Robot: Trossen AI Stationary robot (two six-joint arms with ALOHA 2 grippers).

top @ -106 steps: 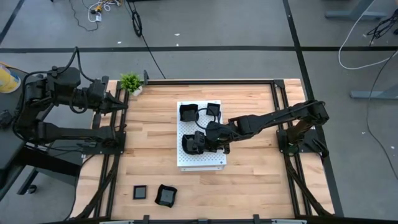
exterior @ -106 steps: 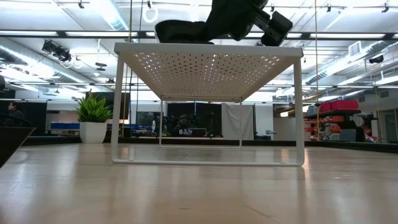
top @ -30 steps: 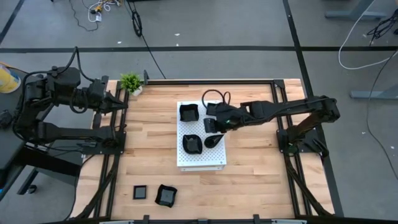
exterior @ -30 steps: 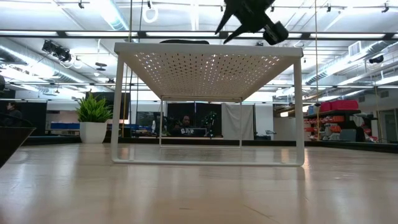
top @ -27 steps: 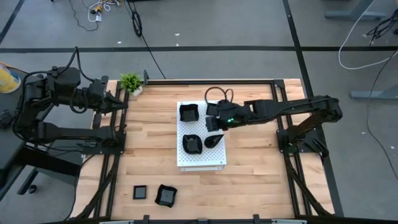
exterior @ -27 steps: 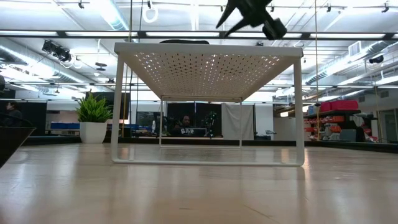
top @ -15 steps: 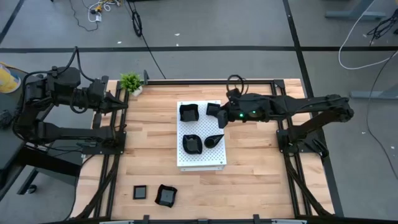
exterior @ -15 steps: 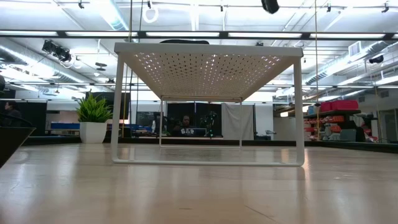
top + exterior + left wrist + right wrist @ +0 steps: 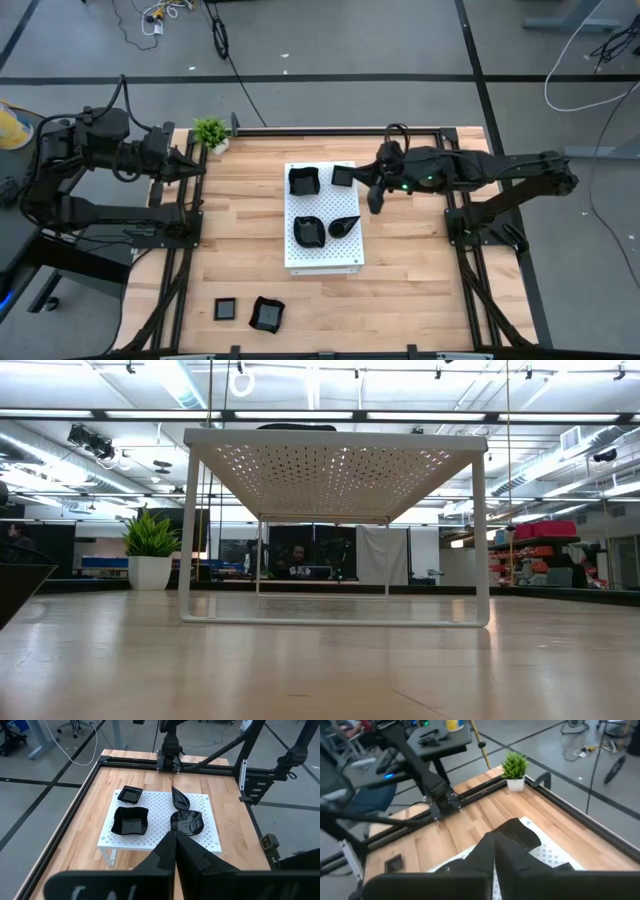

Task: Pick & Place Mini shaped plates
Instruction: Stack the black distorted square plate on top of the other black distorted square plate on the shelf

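Plates: two (image 9: 228, 309) (image 9: 266, 313) on the counter (image 9: 420, 290) near edge, four more (image 9: 310, 231) (image 9: 344, 225) (image 9: 303, 180) (image 9: 343, 177) on the white board (image 9: 325, 260). Right tool (image 9: 373, 201) clenched, empty, just beside board. Left tool (image 9: 192, 166) clenched, empty, at far left. Plant (image 9: 211, 133) at far corner.

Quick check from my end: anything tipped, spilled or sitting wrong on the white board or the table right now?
Nothing stands out. Four black plates sit flat on the white board, none overhanging. Two more plates rest on the table near its front edge, away from the board. The right gripper hangs empty beside the board.
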